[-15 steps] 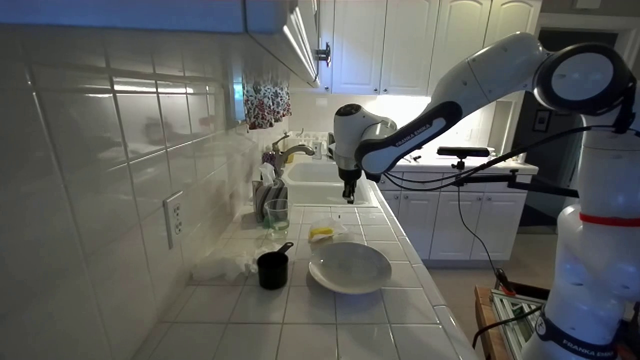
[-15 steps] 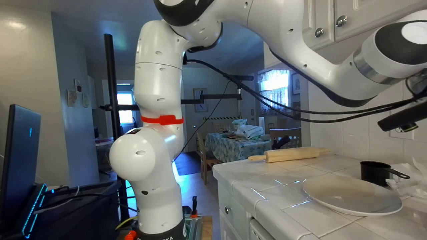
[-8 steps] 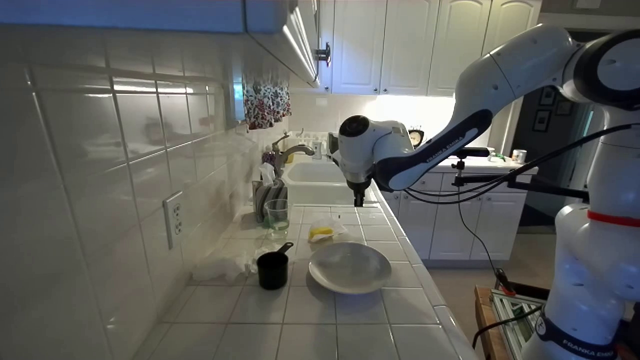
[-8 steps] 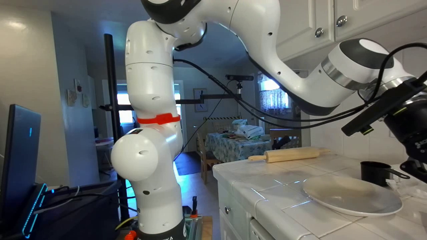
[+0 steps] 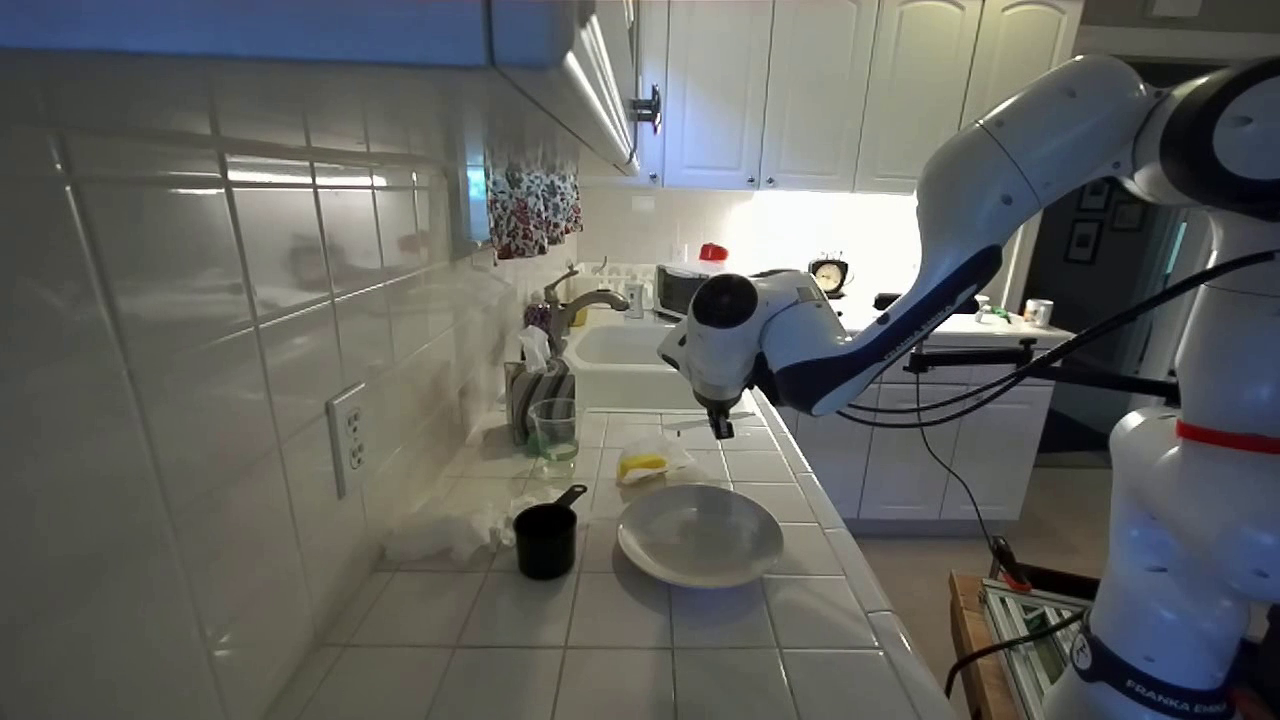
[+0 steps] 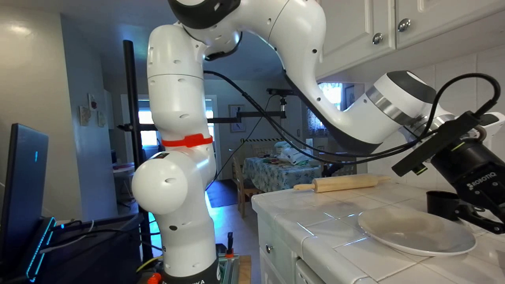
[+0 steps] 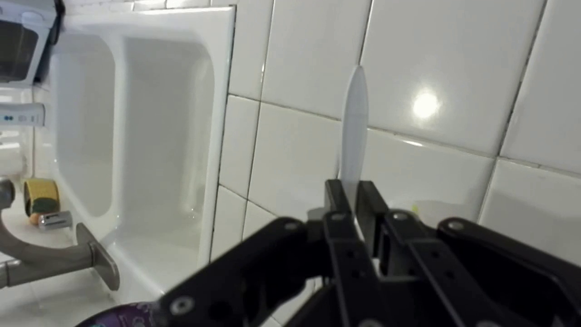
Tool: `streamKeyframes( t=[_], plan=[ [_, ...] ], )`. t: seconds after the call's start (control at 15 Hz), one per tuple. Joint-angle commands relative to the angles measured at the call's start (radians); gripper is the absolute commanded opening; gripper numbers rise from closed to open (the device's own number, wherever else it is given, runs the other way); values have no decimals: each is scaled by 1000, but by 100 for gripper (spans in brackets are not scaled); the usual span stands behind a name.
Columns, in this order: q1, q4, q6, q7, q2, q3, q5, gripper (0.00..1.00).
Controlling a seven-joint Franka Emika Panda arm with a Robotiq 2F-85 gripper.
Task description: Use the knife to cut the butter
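Firstly, wrist view: Robotiq gripper (image 7: pixel 353 194), closed on white knife (image 7: pixel 355 122), pointing to twelve o'clock. In an exterior view: yellow butter (image 5: pixel 641 464), eleven o'clock from round white plate (image 5: pixel 700 540). In an exterior view: wooden rolling pin (image 6: pixel 345 183), ten o'clock from plate.

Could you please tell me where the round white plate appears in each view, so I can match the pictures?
In an exterior view: the round white plate sits below centre, slightly right.
In an exterior view: the round white plate is at lower right.
Wrist view: not in it.
Shared landmark: the white tiled countertop, in all three.
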Motion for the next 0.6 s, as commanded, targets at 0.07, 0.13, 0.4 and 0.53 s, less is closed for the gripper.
streamKeyframes(
  t=[0.07,0.13,0.4,0.53],
  plan=[
    [-14,-31,90,-39,-2,-11,-123,3],
    [-17,-34,107,-47,-1,-14,-147,3],
    [-28,-44,153,-83,1,-27,-218,3],
    [-41,-50,193,-112,1,-40,-264,3]
  ],
)
